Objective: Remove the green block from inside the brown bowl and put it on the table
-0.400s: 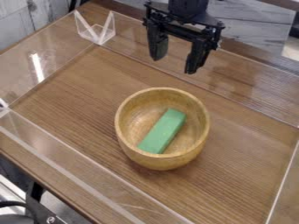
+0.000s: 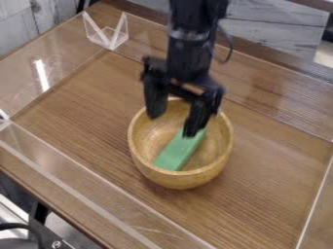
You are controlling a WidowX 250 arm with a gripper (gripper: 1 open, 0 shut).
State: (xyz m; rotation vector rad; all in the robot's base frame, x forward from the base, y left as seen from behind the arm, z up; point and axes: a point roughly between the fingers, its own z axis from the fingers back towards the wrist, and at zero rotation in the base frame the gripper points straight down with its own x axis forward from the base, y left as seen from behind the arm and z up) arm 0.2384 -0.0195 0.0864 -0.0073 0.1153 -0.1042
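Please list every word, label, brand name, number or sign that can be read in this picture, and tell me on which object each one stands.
There are none: no readable text anywhere in the camera view.
The green block: plain faces, no label.
The brown bowl: only wood grain.
The gripper and its black arm: no legible marking.
The table and its clear acrylic walls: no print or sign.

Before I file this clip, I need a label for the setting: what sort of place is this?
Probably a robot test bench in a lab: a brown wood-grain tabletop fenced by clear acrylic walls, with a black robot gripper over a round wooden bowl holding a small green block.
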